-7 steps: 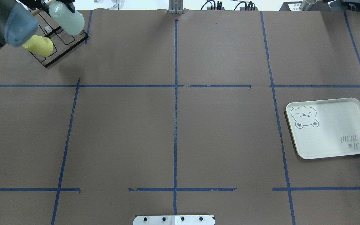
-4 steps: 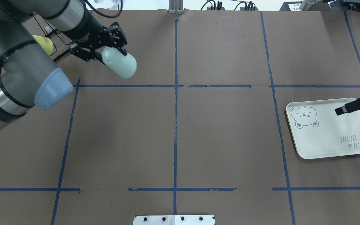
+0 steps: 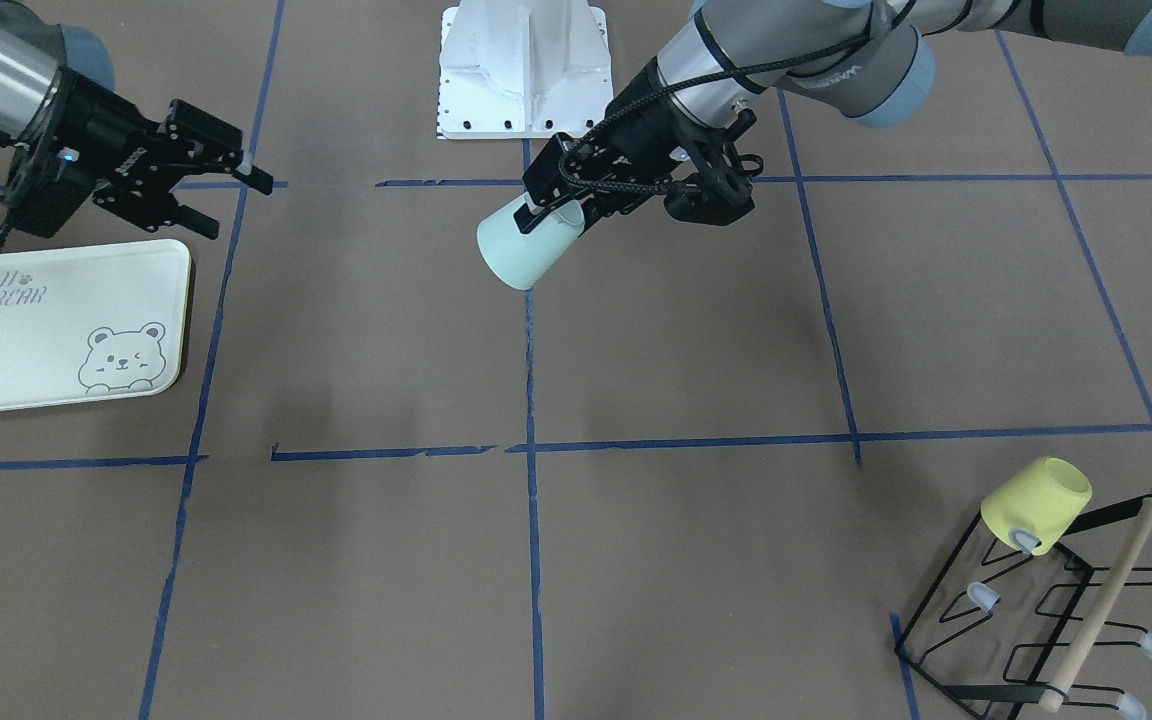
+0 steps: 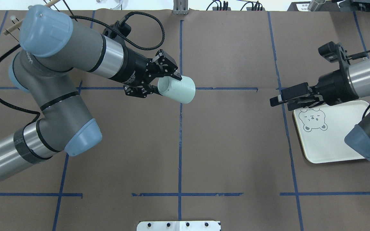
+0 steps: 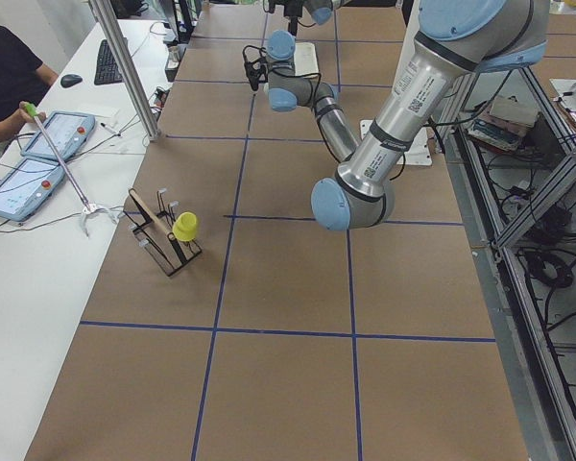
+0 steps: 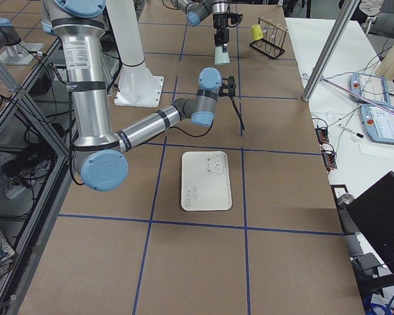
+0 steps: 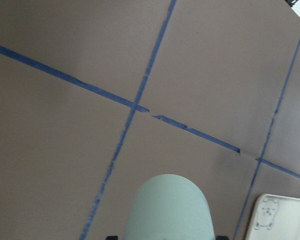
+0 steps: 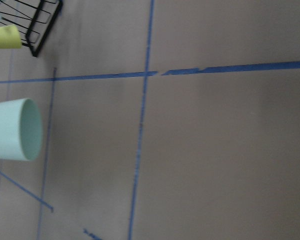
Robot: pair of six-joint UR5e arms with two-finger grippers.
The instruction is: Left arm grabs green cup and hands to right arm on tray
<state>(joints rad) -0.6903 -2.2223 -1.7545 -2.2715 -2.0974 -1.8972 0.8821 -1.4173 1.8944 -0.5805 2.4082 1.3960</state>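
Note:
My left gripper [image 4: 166,86] is shut on the pale mint-green cup [image 4: 178,90] and holds it tilted on its side in the air over the table's centre line. The cup also shows in the front view [image 3: 524,252], the left wrist view [image 7: 170,210] and the right wrist view [image 8: 14,129]. My right gripper [image 4: 281,103] is open and empty, just left of the tray's far corner, pointing toward the cup with a wide gap between them. The cream bear tray [image 4: 332,144] lies flat at the right; the right arm partly covers it.
A black wire cup rack [image 3: 1056,620] with a wooden rod stands at the table's far left corner, with a yellow cup [image 3: 1036,500] on one of its pegs. Blue tape lines divide the brown table cover [image 4: 230,144]. A white base plate [image 3: 521,70] sits at the robot's edge.
My left arm carried the green cup from the rack rightward to the table's centre line. My right arm came in from the right and moved left past the tray's edge.

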